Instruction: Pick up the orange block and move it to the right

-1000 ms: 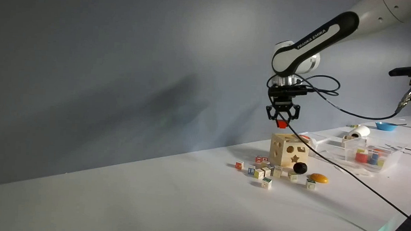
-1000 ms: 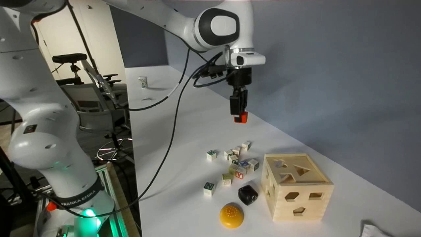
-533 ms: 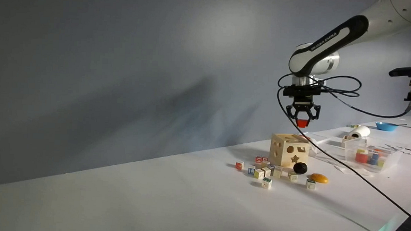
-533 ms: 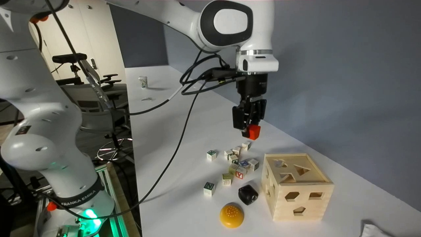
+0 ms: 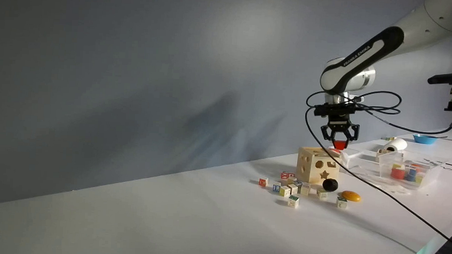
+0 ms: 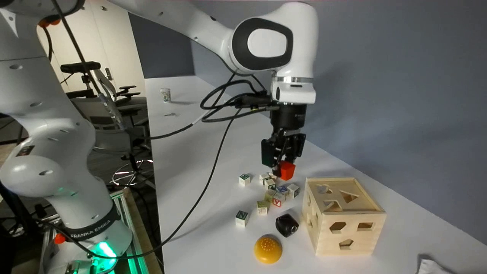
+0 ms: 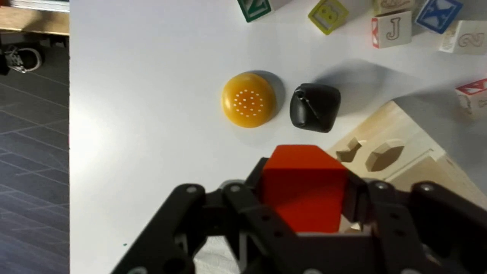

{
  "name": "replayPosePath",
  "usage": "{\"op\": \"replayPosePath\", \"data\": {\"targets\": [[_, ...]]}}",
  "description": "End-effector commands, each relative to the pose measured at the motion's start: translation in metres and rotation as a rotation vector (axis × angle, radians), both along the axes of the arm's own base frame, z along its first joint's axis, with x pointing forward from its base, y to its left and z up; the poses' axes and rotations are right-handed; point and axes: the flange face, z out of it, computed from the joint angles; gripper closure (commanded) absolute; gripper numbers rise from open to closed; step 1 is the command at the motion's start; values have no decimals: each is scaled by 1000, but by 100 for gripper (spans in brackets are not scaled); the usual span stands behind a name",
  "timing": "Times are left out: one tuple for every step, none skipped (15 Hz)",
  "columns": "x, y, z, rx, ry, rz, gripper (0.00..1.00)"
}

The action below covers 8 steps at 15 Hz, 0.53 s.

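The orange block, orange-red, is held between the fingertips of my gripper, which shows in both exterior views (image 5: 339, 144) (image 6: 280, 171). The block shows in both exterior views (image 5: 339, 145) (image 6: 287, 170) and in the wrist view (image 7: 304, 198). The gripper (image 7: 304, 186) is shut on it, one finger on each side. The block hangs in the air above table level. In an exterior view it appears just above and right of the pale wooden cube's top (image 5: 317, 165). In the wrist view part of that cube (image 7: 395, 148) lies below and right of the block.
Several letter blocks (image 6: 278, 199) lie on the white table. A black object (image 6: 287, 225) and a yellow dome (image 6: 268, 249) lie by the wooden cube (image 6: 344, 232). Clear bins (image 5: 429, 178), a white roll (image 5: 396, 144) and a blue bowl (image 5: 424, 139) stand farther off. A cable hangs from the arm.
My gripper, with the orange block in it, has moved right in an exterior view and has come lower in both. The block stays gripped. The things on the table have not moved.
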Motion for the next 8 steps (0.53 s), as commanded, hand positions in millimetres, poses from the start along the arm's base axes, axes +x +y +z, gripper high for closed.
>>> {"op": "replayPosePath", "data": {"targets": [[-16, -2, -33, -54, 15, -32, 87], [-21, -6, -42, -69, 2, -35, 87], [-26, -11, -50, -98, -27, -37, 87], [-30, -16, -60, -130, -55, -43, 87], [-36, -22, -67, -138, -85, -48, 87], [-43, -28, -76, -140, -111, -52, 87], [-50, -33, -84, -138, -136, -59, 87], [-56, -39, -93, -136, -157, -65, 87]]}}
